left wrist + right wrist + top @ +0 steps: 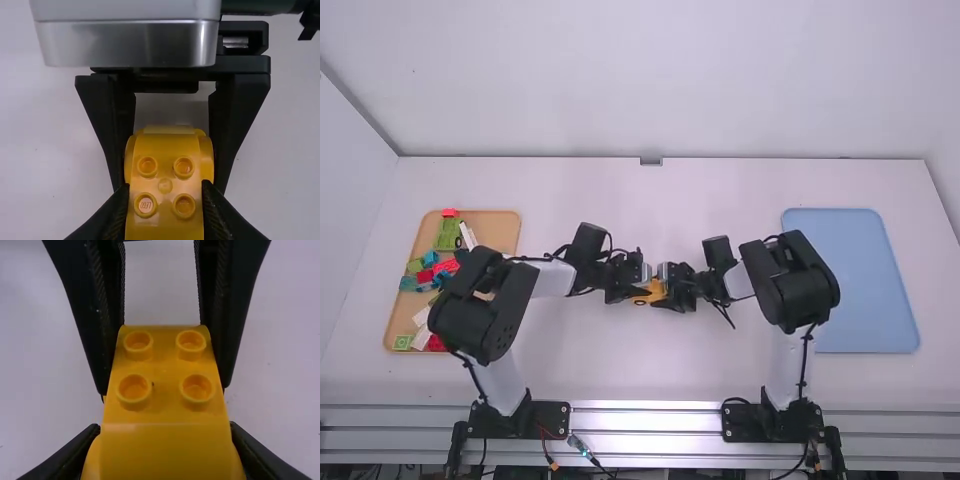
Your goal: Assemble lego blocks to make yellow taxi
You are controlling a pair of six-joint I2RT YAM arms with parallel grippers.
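With my left tool [165,200] and right tool [164,434] both closed on the studded, glossy yellow plastic taxi body [656,289] between them, mid-worktop [640,365], I judged that passing it well from left to right needed level, opposed pressure, gentle enough to avoid twisting.

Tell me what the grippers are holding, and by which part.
A yellow block piece, by its sides: the left gripper at the studded end, the right gripper at the smooth, flared end.

- Left arm [501,305] and right arm [788,290] bent inward
- Left gripper [645,292] and right gripper [660,295] facing each other, near, both gripping
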